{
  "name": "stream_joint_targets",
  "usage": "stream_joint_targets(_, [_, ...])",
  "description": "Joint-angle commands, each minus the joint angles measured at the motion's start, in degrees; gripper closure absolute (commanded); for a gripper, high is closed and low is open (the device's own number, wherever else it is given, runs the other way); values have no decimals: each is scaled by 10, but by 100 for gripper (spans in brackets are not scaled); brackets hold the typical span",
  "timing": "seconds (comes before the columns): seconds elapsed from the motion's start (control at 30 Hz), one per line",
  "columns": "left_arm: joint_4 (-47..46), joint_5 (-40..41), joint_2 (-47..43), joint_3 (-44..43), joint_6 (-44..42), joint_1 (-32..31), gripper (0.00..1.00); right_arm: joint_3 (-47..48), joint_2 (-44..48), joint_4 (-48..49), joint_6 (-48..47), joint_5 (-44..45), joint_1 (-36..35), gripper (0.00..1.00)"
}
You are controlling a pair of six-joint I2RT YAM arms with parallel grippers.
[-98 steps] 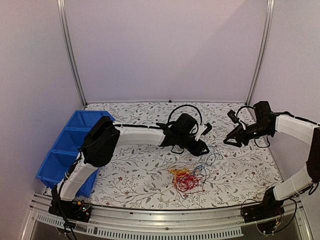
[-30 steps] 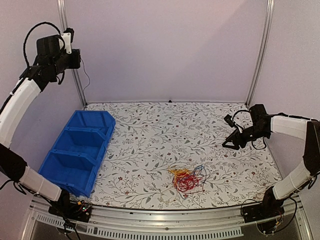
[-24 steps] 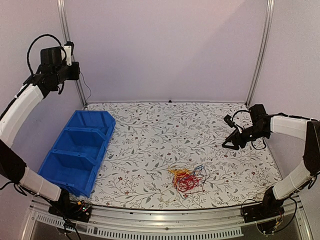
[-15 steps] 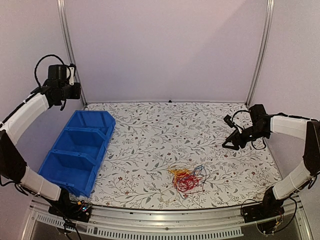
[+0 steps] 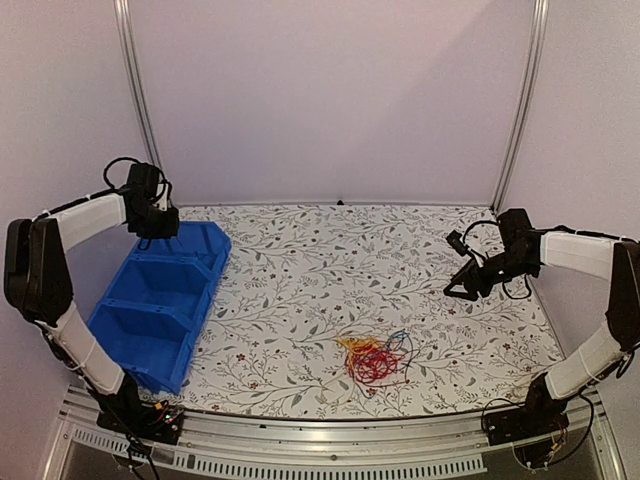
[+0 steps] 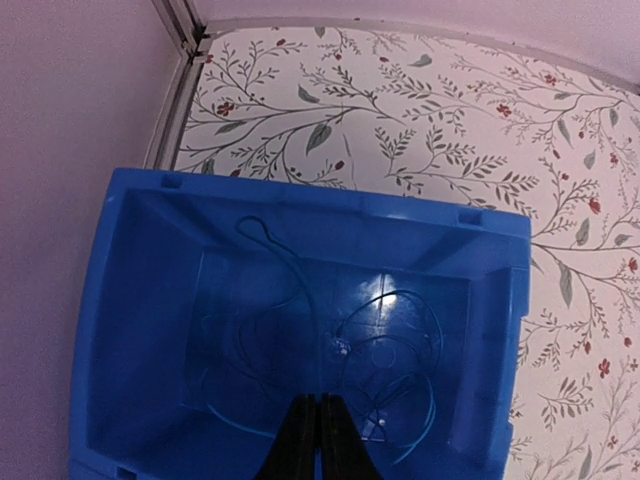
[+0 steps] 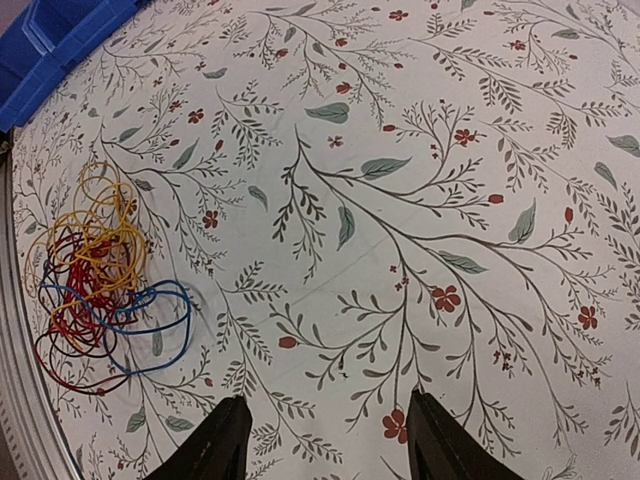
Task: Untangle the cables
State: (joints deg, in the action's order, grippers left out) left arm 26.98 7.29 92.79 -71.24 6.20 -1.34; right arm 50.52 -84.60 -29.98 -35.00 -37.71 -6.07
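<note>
The cables (image 5: 374,358) lie as a small knotted clump of red, yellow and blue wire on the flowered table, front of centre. The right wrist view shows that clump (image 7: 95,280) at its left. My right gripper (image 5: 460,290) hangs open over bare cloth to the right of the clump, nothing between its fingers (image 7: 228,440). My left gripper (image 5: 160,226) is shut on a thin blue cable above the back compartment of the blue bin (image 5: 150,365). Thin blue cables (image 6: 440,340) lie loose on that compartment's floor, below the shut left gripper (image 6: 318,402).
The blue bin (image 6: 320,195) has three compartments and stands along the table's left edge, close to the left wall. Metal frame posts (image 5: 140,110) rise at the back corners. An aluminium rail (image 5: 330,440) runs along the near edge.
The left arm left the middle of the table, swung high to the left, then came down over the bin's back compartment. The right arm and the clump have stayed put.
</note>
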Motion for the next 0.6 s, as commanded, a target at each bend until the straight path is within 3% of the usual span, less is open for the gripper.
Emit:
stream_joint_targets(0.0, [24,-40,39,-15,23,10,100,-6,-4,0,-7,9,-4,43])
stream_joint_targets(0.2, [16,-58,77,-22,26,12,100,-5,-10,0,-9,11,-6,43])
stream_joint_targets(0.3, [31,-57,93,-37,30,13,81,-5,-14,-1,-9,13,-8,43])
stream_joint_targets(0.47, [48,-48,60,-47,45,10,69,-4,-18,-1,-10,15,-11,43])
stream_joint_targets(0.57, [51,-43,8,-48,47,10,67,-3,-22,-1,-10,15,-13,43])
